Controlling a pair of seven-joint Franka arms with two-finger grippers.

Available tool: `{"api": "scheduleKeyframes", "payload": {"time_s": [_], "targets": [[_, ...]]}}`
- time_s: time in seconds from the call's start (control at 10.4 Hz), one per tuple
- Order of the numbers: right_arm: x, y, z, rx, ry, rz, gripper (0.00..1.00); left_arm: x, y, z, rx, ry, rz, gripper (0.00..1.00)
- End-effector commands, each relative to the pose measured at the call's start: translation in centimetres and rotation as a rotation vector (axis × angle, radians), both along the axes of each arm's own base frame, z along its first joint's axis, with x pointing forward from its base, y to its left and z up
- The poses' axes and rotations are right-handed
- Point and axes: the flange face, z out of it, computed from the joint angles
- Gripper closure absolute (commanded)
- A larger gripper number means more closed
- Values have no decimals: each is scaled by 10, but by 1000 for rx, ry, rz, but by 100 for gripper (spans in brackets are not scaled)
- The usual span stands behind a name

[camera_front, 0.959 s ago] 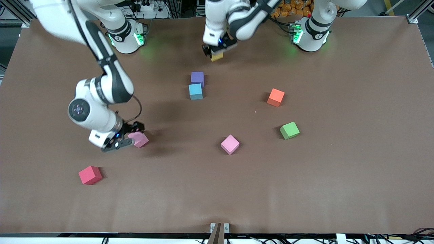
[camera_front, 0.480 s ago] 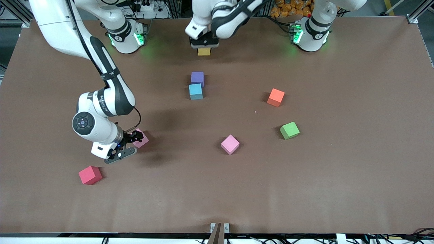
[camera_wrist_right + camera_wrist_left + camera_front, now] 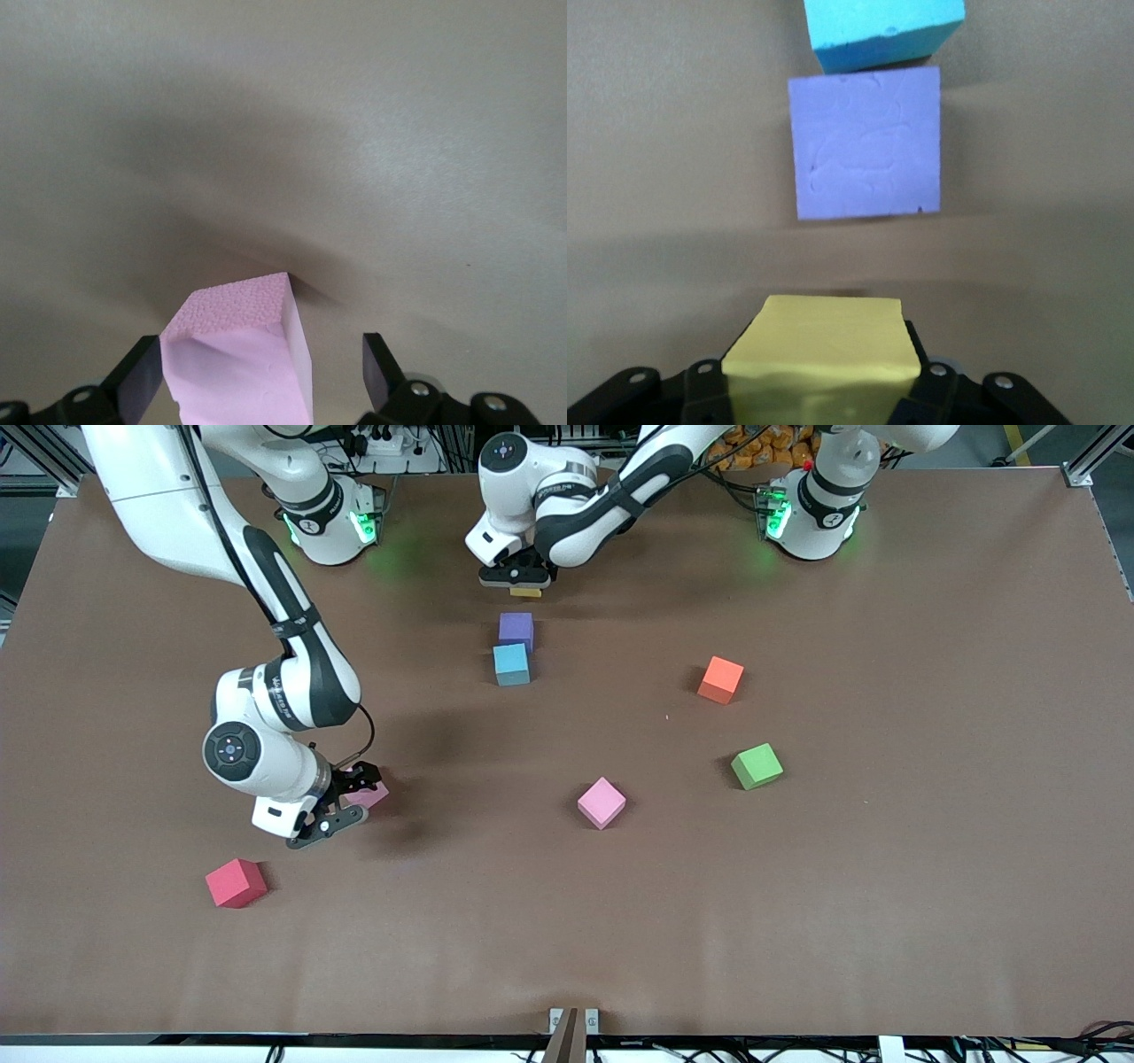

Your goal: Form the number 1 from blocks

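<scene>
The left tool (image 3: pixel 516 577) is pinching the yellow block (image 3: pixel 525 592) and holds it low over the brown surface (image 3: pixel 886 868), in the middle part close to the robots' bases. In the left wrist view the yellow block (image 3: pixel 822 359) sits between the two fingers, and just ahead of it lies the purple block (image 3: pixel 866 142), with a small gap between them. The light blue block (image 3: pixel 881 31) touches the purple one on its other edge. In the front view the purple block (image 3: pixel 516 628) and the light blue block (image 3: pixel 511 664) make a short line, the light blue one nearer to the front camera, and the yellow block is over the spot just farther from the camera than the purple one.

The right tool (image 3: pixel 341 802) is still above the surface, toward the right arm's end, and its fingers are spread wide. A pink block (image 3: pixel 368 794) stands below them; in the right wrist view this pink block (image 3: pixel 235 354) is close to one finger (image 3: pixel 137 376) and apart from the other one, so it is not squeezed.

The second pink block (image 3: pixel 601 802) lies alone near the middle of the surface, well apart from both tools. A red cube (image 3: pixel 236 882), an orange cube (image 3: pixel 720 679) and a green cube (image 3: pixel 757 766) also lie on the surface.
</scene>
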Motion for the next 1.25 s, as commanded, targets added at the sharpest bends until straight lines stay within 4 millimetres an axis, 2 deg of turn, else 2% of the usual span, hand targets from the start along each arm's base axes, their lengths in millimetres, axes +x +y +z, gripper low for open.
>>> {"api": "scheduleKeyframes", "payload": {"time_s": [0.0,0.48,0.86,1.15], "targets": [[-6,6,-4,-9,14,45,0,-2,-12,-5,5,-9,-37,100],[-8,7,-3,-4,19,79,0,12,-18,-28,30,-40,-63,100],[-23,27,-11,8,45,95,0,18,-21,-33,26,-34,-75,100],[-25,21,-16,6,49,91,0,19,-25,-36,21,-29,-71,100]]}}
